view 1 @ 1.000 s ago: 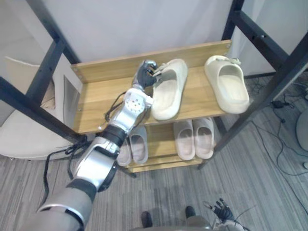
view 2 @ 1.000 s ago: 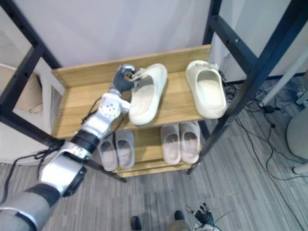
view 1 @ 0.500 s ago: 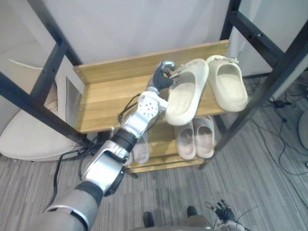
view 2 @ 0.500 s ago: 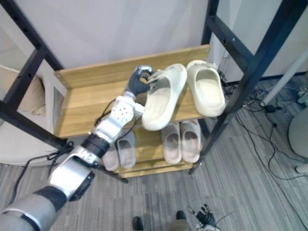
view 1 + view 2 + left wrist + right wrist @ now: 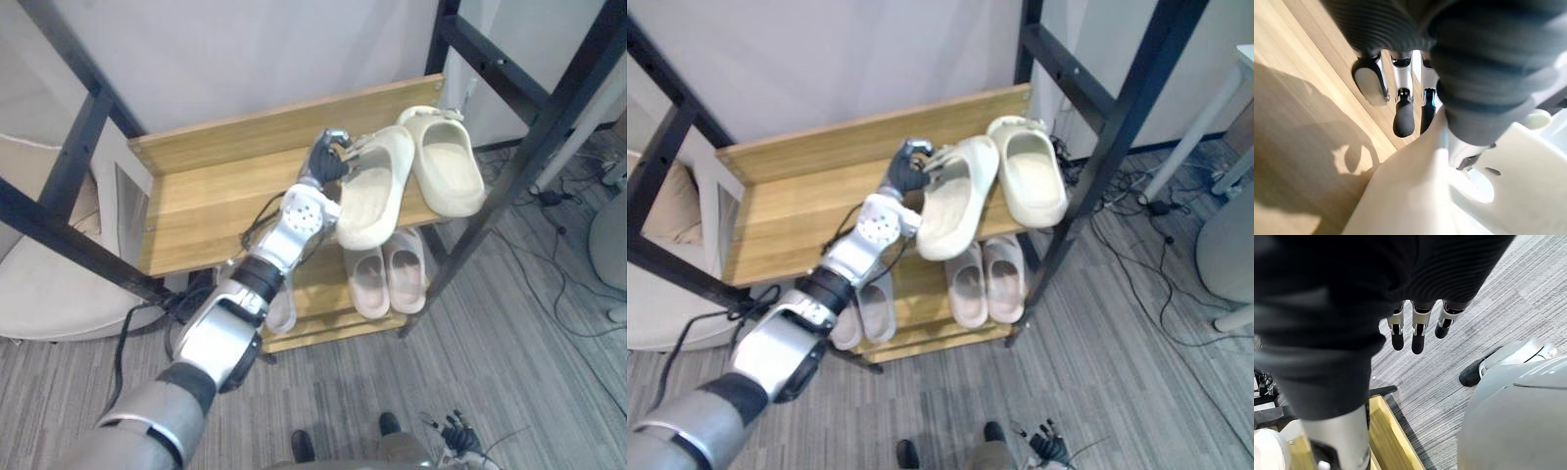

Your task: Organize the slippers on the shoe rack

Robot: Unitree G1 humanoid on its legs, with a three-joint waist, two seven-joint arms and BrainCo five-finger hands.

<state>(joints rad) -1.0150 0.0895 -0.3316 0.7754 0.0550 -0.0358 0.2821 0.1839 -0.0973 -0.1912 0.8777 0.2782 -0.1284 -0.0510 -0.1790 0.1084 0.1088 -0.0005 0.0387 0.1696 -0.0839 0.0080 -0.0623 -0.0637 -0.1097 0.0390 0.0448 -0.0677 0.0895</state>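
Ideally, the held slipper (image 5: 377, 188) should be set down parallel to the second slipper (image 5: 447, 172), since it is judged to be tilted at present: its far end leans toward that neighbour, and its near end projects past the near edge of the top shelf (image 5: 211, 206) of the shoe rack. The near end would best be swung right and the whole slipper pushed farther onto the wood, so that nothing overhangs. Release should be held off until the sole lies flat. Care is needed not to knock the second slipper, which lies just beside the held one; whether they touch cannot be told.

The left hand (image 5: 327, 163) is seen closed on the far end of the held slipper, fingers curled round its rim. The right hand (image 5: 1413, 331) is seen low over the floor, fingers relaxed and holding nothing.
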